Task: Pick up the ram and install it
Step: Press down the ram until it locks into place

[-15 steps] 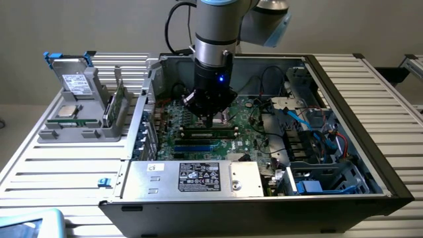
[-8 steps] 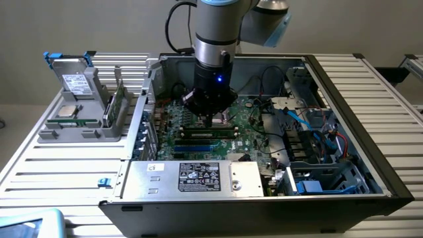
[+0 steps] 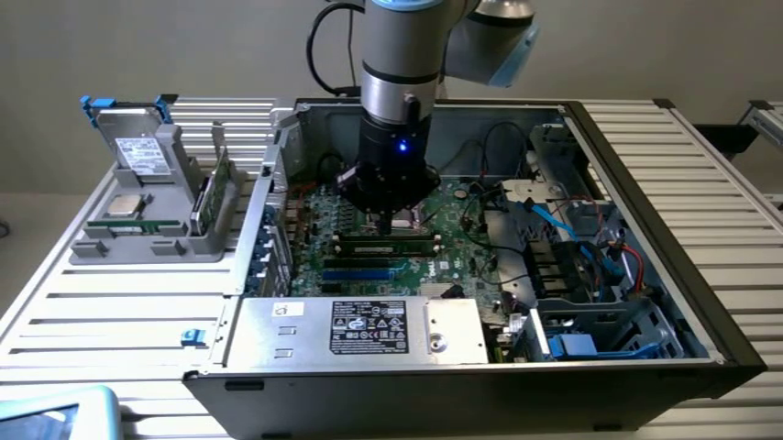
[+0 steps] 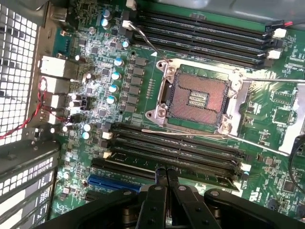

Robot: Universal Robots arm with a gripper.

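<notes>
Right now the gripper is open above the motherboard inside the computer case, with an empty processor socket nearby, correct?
Not quite: the gripper is shut, fingers together, as the wrist view shows. It is above the motherboard inside the computer case, and the processor socket nearby is empty.

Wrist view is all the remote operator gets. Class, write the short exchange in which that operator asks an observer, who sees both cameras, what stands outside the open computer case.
Operator: My shut gripper hangs over the black motherboard slots. What is outside the case?
Observer: A grey plastic holder stands on the white slatted table, to the exterior view's left of the open black computer case.
Operator: What does it hold?
Observer: A boxy metal drive with a white label stands upright at its far end.
Operator: Anything nearer?
</notes>
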